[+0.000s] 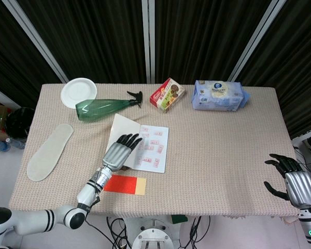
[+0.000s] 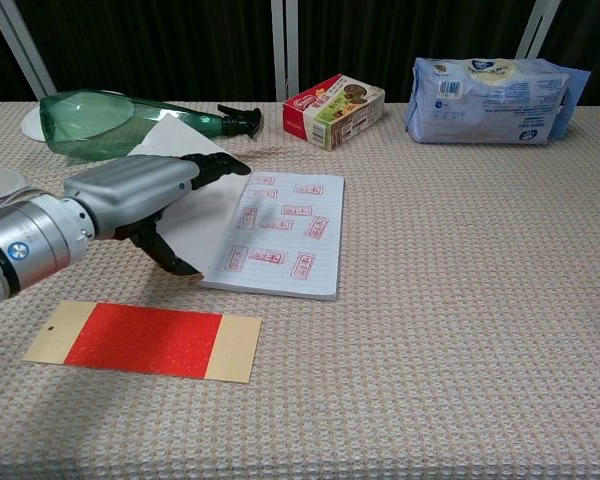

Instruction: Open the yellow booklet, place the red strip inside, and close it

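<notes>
The yellow booklet (image 1: 140, 147) lies open near the middle of the table (image 1: 223, 155), toward its front edge, with the left hand (image 1: 119, 151) resting flat on the lifted cover, fingers spread, probably to keep it open. The red strip (image 2: 142, 339) lies outside it at the front edge. The right hand (image 1: 293, 180) hovers empty, fingers apart, off the right front corner.
</notes>
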Available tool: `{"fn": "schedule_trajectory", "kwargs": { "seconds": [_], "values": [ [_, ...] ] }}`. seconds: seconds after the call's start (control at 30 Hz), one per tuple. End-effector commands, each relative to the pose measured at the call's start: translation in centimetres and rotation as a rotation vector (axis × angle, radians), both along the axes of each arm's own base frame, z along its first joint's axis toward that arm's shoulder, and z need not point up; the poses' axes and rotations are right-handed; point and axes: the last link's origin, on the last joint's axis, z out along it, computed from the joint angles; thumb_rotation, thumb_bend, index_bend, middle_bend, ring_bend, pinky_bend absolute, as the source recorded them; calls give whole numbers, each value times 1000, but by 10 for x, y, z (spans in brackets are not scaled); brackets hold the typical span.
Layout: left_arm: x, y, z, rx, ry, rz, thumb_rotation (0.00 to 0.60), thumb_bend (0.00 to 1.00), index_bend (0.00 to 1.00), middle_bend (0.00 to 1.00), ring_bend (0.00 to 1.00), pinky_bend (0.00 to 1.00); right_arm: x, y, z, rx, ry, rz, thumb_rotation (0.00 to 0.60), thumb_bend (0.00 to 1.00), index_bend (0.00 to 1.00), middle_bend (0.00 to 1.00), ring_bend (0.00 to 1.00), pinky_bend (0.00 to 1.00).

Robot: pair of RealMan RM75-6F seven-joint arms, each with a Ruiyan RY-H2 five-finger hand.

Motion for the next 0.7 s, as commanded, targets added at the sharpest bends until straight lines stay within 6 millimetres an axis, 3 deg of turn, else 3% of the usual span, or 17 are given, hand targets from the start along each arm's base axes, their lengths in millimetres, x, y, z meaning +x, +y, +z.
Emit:
{"fn": "schedule_trajectory", "kwargs": {
  "seconds": [0.03,0.47,0.7],
  "values": [
    [-1,2,1,-4,74,-12,600,171,0,0,0,104,-1,1,1,-4,-1,-2,600,212,322,176,178,213],
    [-37,-30,62,-14,127,75,600,171,9,0,0,104,3,-5,-5,18,-4,27,600,211,322,176,178,213],
    [-50,-55,86,-61,184,57,600,189,159,0,0,99,7,-6,-5,20,-2,43,600,212,322,176,177,213]
  ]
}}
